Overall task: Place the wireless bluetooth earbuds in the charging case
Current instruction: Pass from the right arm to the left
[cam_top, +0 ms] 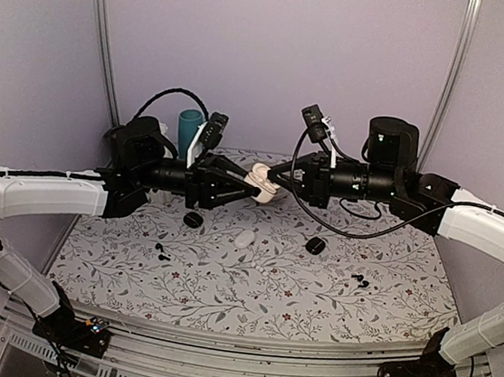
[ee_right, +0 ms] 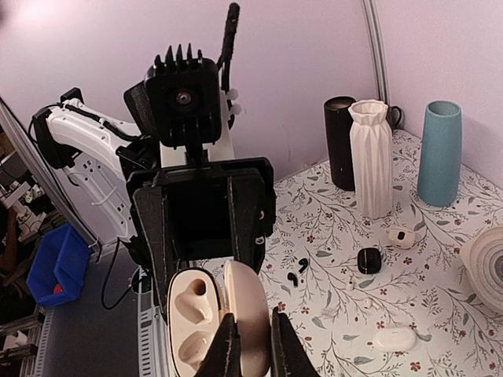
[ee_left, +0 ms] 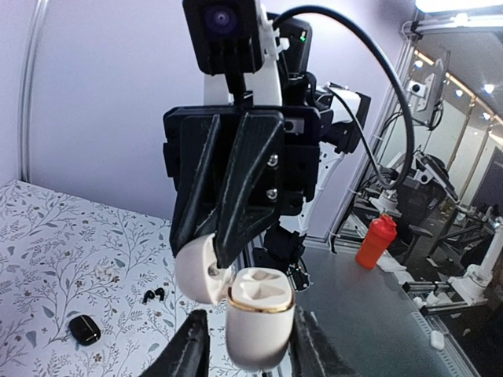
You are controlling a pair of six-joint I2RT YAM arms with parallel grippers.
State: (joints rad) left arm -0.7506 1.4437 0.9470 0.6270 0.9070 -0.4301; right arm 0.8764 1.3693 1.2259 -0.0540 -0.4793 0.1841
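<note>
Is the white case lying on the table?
No, the left end effector and right end effector hold the charging case up in the air.

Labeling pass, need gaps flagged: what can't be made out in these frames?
- Top view: charging case interior, covered by the left gripper and right gripper meeting on it.
- Right wrist view: second well hidden behind the lid; case bottom cut off by the frame edge.
- Left wrist view: left fingertips cut off at the bottom edge.
- Top view: white earbuds too small to pick out on the floral cloth.
</note>
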